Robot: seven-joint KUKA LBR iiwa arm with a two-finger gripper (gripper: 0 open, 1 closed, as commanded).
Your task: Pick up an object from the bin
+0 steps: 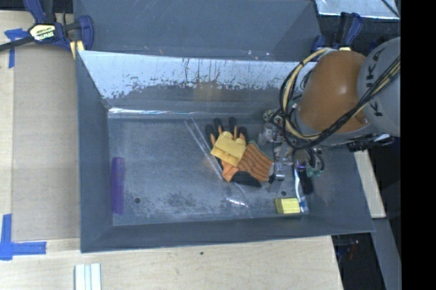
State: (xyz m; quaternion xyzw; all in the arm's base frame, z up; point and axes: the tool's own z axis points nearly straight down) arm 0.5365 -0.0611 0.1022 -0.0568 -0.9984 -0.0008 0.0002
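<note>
My gripper (278, 159) hangs low over the right part of the bin floor, under the arm's orange cover. Just to its left lies a pair of work gloves (236, 156), yellow, orange and black, inside a clear plastic bag. The gripper stands at the right edge of that bag, close to the orange cuff. A small yellow block (289, 205) lies on the floor just below the gripper, near the front right corner.
A purple stick (118, 185) lies along the left wall of the bin floor, far from the gripper. The arm's cables hang around the orange cover at the right.
</note>
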